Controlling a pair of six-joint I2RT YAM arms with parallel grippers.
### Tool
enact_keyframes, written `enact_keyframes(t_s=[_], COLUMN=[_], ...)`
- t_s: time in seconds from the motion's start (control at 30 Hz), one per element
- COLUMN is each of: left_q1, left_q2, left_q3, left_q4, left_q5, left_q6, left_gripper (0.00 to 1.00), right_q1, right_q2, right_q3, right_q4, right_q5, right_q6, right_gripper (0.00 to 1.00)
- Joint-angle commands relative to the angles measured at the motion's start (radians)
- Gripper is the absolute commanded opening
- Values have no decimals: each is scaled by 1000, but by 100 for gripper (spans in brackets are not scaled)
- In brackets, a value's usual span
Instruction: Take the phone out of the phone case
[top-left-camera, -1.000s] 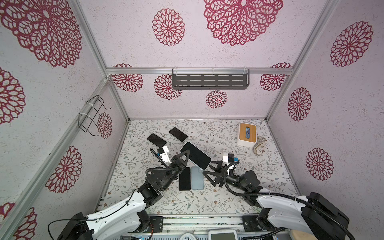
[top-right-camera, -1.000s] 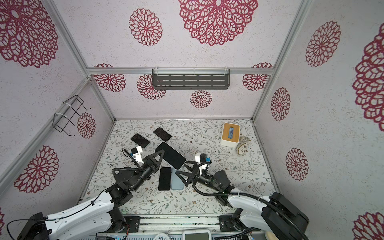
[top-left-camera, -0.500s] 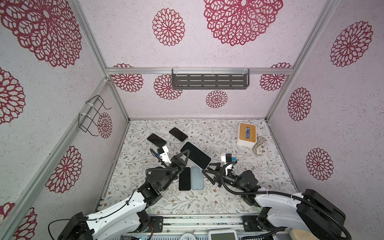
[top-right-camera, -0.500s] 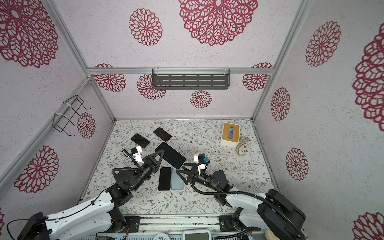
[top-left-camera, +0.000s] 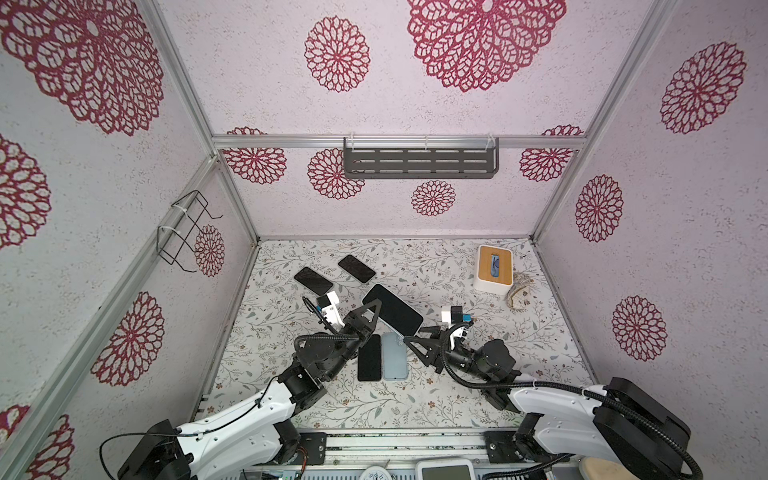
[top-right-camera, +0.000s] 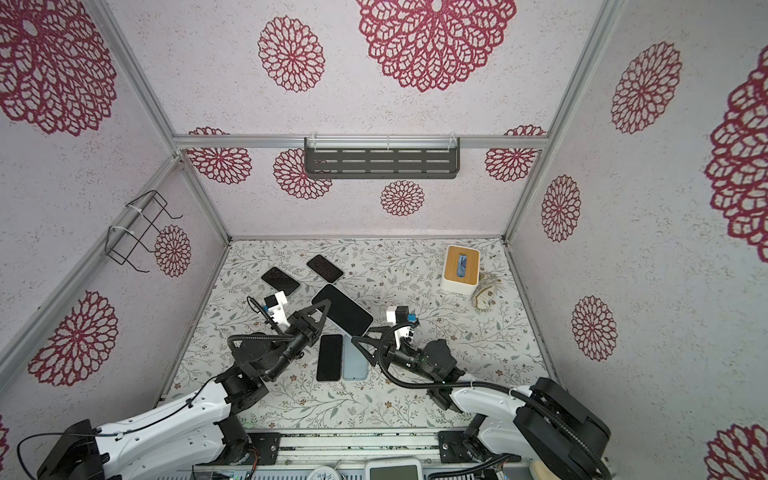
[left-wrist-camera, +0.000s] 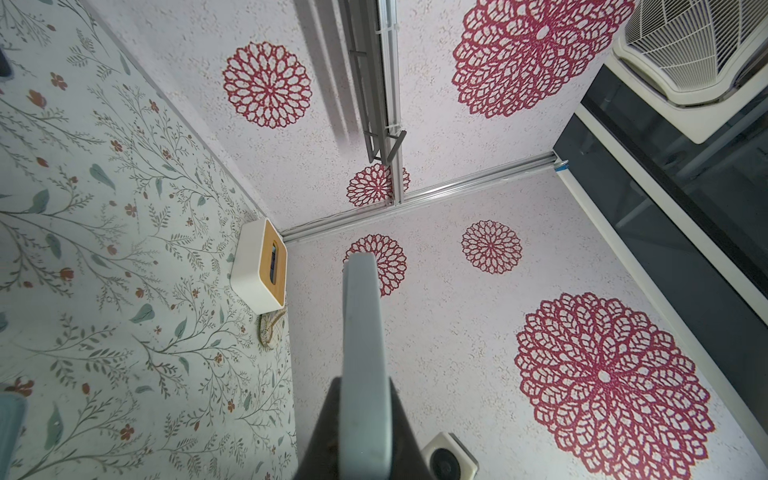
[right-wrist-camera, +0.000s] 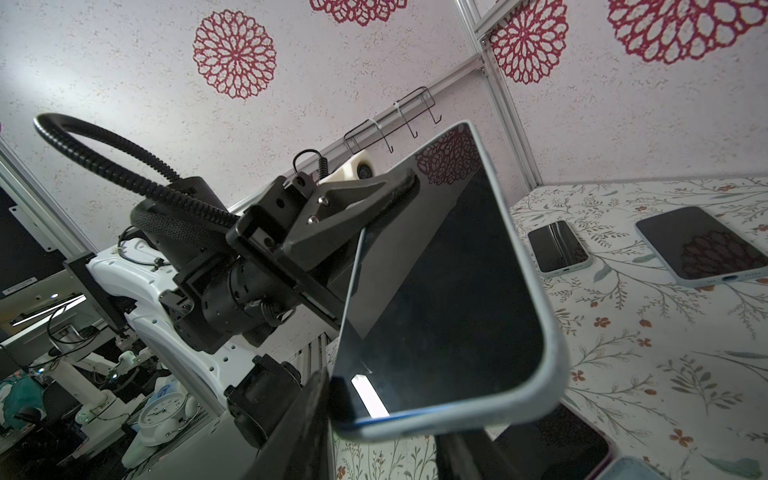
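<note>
Left end effector (top-left-camera: 371, 311) clenched on the phone (top-left-camera: 392, 309), gripping one long edge. Its top finger (right-wrist-camera: 374, 195) lies on the dark screen. The phone sits in its pale blue case (right-wrist-camera: 544, 374), whose rim wraps round the glass. The cased phone is held clear of the counter (top-left-camera: 457, 395), tilted, screen up, mid-scene in both top views.

Right end effector (top-left-camera: 412, 338) is at the phone's lower corner, on the right arm's side. The jaws straddle that corner, with one dark finger (right-wrist-camera: 291, 419) close against the case's end. Clamped or only bracketing the case: cannot tell.

Left wrist view: the case edge (left-wrist-camera: 361, 332) runs straight out between the fingers, seen edge-on.

On the counter, just toward the arm bases from the lifted phone, two items lie side by side and touching. One is a black phone (top-left-camera: 369, 357). The other is a blue slab (top-left-camera: 394, 356), case or phone back, cannot tell. A third phone (top-left-camera: 313, 280) and a fourth phone (top-left-camera: 356, 268) lie flat at rear left, near each other but apart. Tissue box (top-left-camera: 494, 269) at rear right.
</note>
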Motion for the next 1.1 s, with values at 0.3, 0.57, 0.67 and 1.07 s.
enact_keyframes(t_s=[0.3,0.57,0.67,1.07], left_q1=[-10,-11,-12,-17], left_q2=[1,1,1,13], left_q3=[22,25,28,50], left_q4=[105,101,100,104], left_q5=[17,3,-1,1], left_q6=[-22,-48,-57,-69], left_gripper=[0,0,0,0], right_q1=[0,8,15,35], right_q2=[57,60,54,32], right_q3=[43,51,53,44], right_q4=[58,-34,-84,-194], right_q5=[14,68,103,228], right_q6=[-1,-67,-101,-209], right_gripper=[31,24,22,21])
